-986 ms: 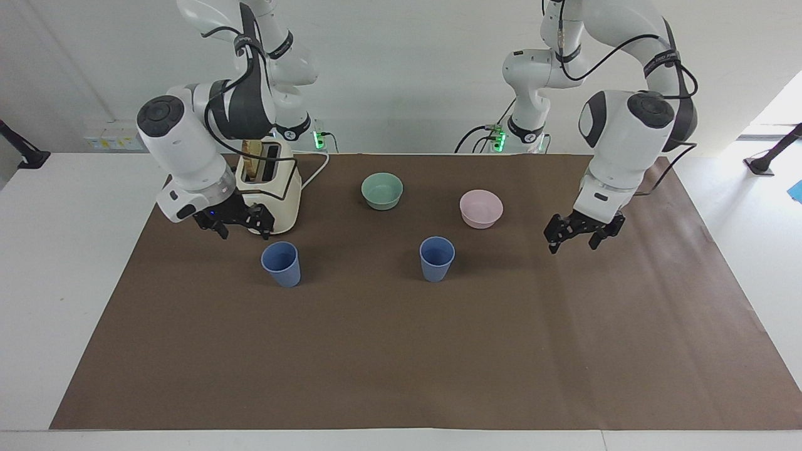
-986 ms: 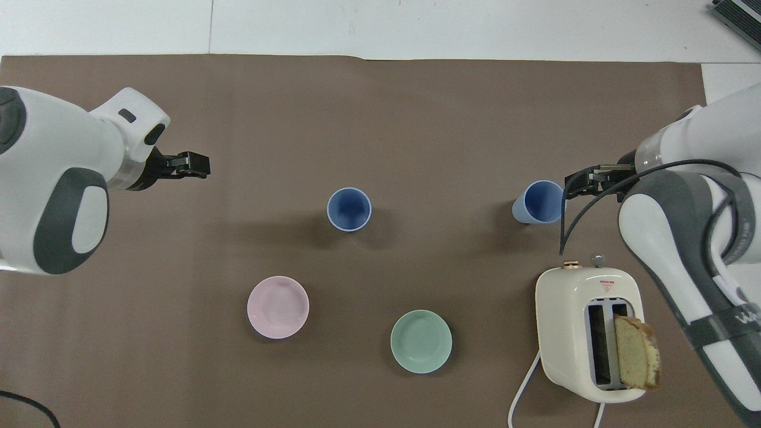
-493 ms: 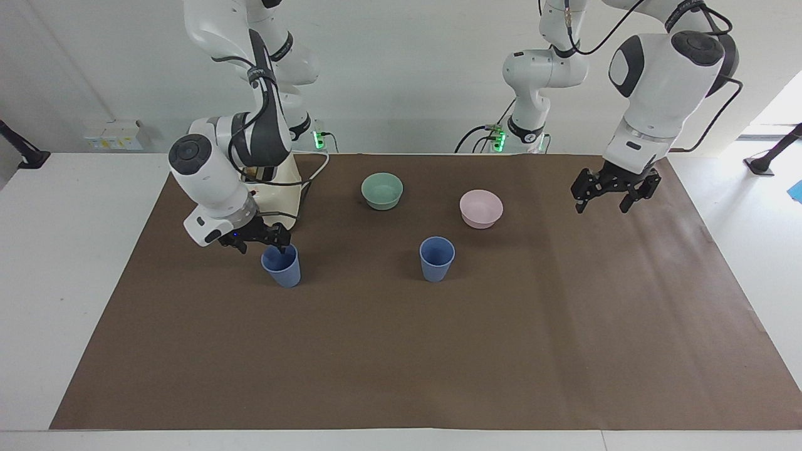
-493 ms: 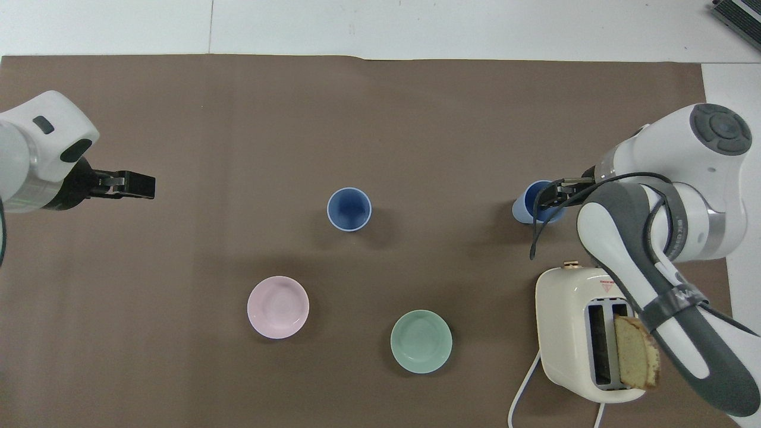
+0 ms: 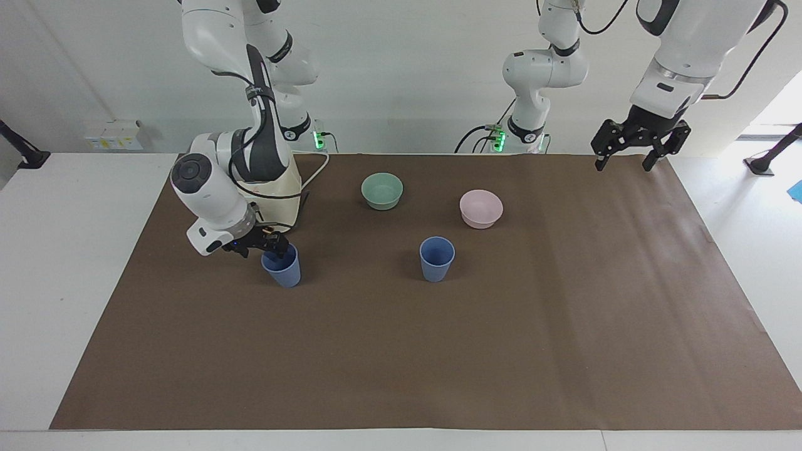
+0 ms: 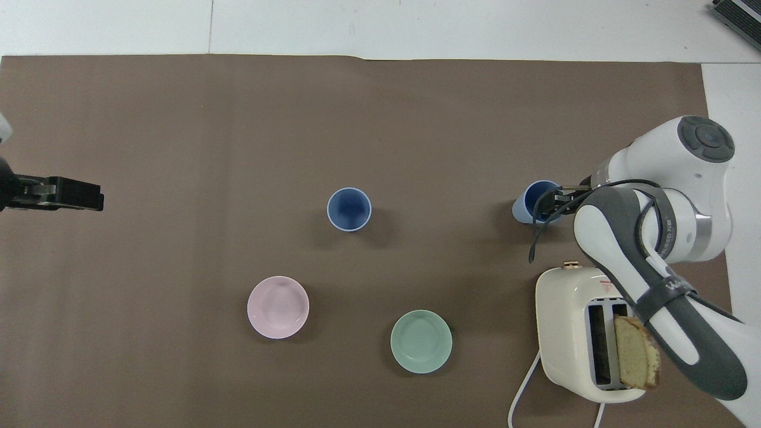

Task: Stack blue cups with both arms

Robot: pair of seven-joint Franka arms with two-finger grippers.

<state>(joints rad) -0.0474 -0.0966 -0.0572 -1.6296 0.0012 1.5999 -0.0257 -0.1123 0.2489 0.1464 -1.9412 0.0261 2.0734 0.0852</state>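
Right gripper (image 5: 274, 248) at one blue cup's rim; left gripper (image 5: 633, 143) raised over the tabletop's left-arm end.

The facing view shows the right gripper reaching the rim of the blue cup by the toaster (image 5: 281, 265), one finger inside it and one outside, though I cannot tell whether the jaws pinch the wall; the overhead view hides this under cable and wrist, yet alone shows the bread slice (image 6: 636, 360) standing in the toaster (image 6: 579, 333). A brown mat (image 5: 401, 351) covers the white tabletop (image 5: 56, 250) before a pale wall. The second blue cup (image 5: 437, 258) stands upright mid-mat, with the pink bowl (image 5: 480, 208) and green bowl (image 5: 382, 190) nearer the robots. The left arm's jaws are spread, high over the mat's left-arm end.
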